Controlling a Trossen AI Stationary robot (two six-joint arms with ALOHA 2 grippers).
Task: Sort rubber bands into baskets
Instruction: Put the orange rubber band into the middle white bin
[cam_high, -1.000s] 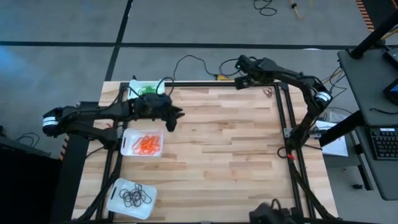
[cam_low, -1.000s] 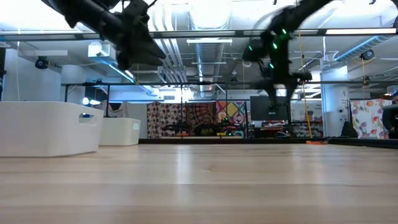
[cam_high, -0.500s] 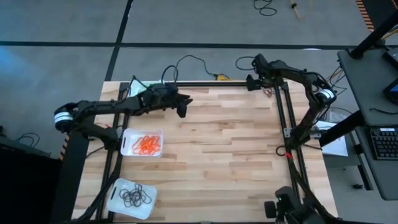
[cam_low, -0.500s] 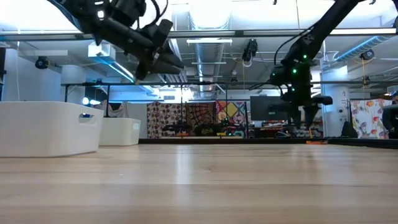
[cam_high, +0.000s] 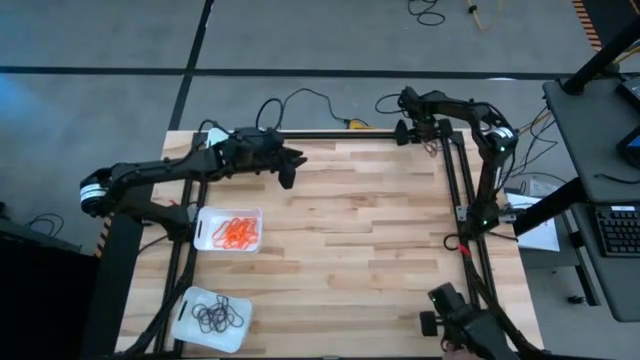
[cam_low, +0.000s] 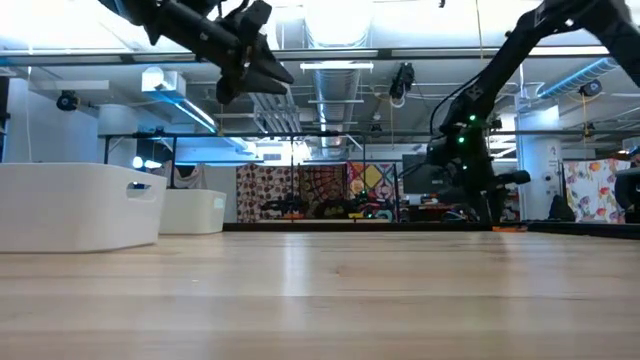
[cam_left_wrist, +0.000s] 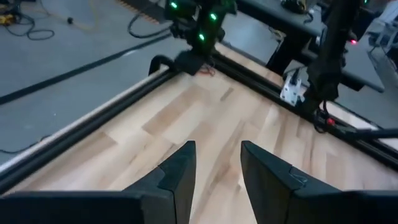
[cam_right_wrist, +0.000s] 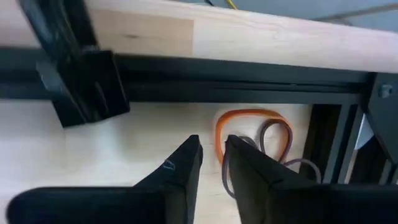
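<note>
My right gripper (cam_right_wrist: 212, 146) is down at the table's far right corner (cam_high: 428, 140). There an orange rubber band (cam_right_wrist: 249, 121) and a dark one (cam_right_wrist: 277, 134) lie flat on the wood beside the black frame. The fingers are nearly shut around the orange band's side. My left gripper (cam_left_wrist: 216, 168) hangs open and empty, high over the far left part of the table (cam_high: 289, 172). A white basket (cam_high: 205, 228) holds orange bands. Another basket (cam_high: 190, 310) near the front left corner holds black bands. My right gripper comes from above, pointing down, and has one side of the orange band's loop (cam_right_wrist: 219, 138) between its two fingertips, still apart. The rest of the loop lies flat on the table, overlapping the dark band.
Black frame rails (cam_right_wrist: 186, 74) and a bracket (cam_right_wrist: 87, 87) stand close around the right gripper at the corner. Cables (cam_high: 300, 100) lie behind the far edge. In the low view two baskets (cam_low: 75, 205) stand at the left. The wooden middle (cam_high: 350, 240) is bare.
My right gripper has swung toward the table's far right corner, come down to the wood and partly closed its fingers around the orange band's side. My left gripper has moved toward the far edge and the right, and has risen, staying as wide as before.
</note>
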